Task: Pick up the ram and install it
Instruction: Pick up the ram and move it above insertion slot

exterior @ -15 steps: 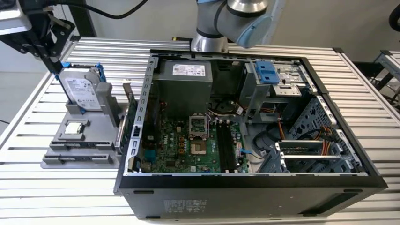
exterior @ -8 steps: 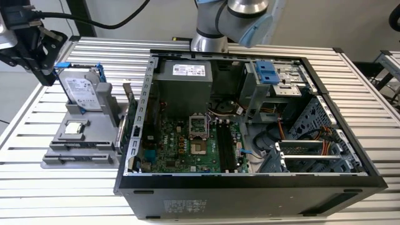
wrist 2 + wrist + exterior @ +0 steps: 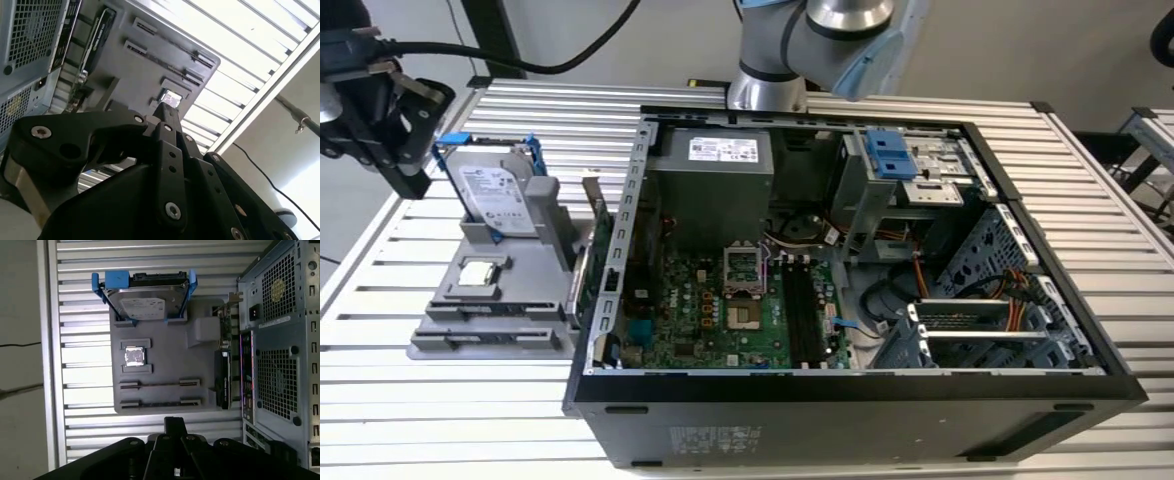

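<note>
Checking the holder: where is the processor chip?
The processor chip lies in the grey holder, at the exterior view's left of the computer case, beside the upright hard drive.

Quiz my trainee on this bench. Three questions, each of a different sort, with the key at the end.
1. True or false: the hard drive in its blue frame stands inside the computer case.
2. What lies in the square recess of the grey holder? A) a processor chip B) a fan C) a coin
3. Fill in: in the exterior view, the gripper hangs ___ the case.

Key: 1. False; it stands upright on the holder, beside the case. 2. A. 3. Outside; it hangs near the holder's hard-drive end.
</note>
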Controlling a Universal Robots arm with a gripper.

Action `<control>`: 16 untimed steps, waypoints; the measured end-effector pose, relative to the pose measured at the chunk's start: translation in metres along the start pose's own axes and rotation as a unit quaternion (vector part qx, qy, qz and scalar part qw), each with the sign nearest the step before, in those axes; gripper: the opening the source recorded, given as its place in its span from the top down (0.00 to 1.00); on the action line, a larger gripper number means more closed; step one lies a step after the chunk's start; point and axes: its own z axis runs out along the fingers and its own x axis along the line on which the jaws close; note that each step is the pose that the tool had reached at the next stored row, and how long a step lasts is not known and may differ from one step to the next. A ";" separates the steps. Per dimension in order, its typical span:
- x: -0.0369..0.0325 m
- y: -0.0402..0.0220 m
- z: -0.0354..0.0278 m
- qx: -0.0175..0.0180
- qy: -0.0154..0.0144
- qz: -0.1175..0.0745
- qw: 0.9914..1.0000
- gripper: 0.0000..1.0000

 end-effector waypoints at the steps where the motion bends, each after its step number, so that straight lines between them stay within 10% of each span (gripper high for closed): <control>1: 0.0000 0.0000 0.0000 0.000 0.000 -0.006 1.000 1.00; 16: -0.0002 -0.0034 0.0000 0.000 0.001 -0.015 1.000 1.00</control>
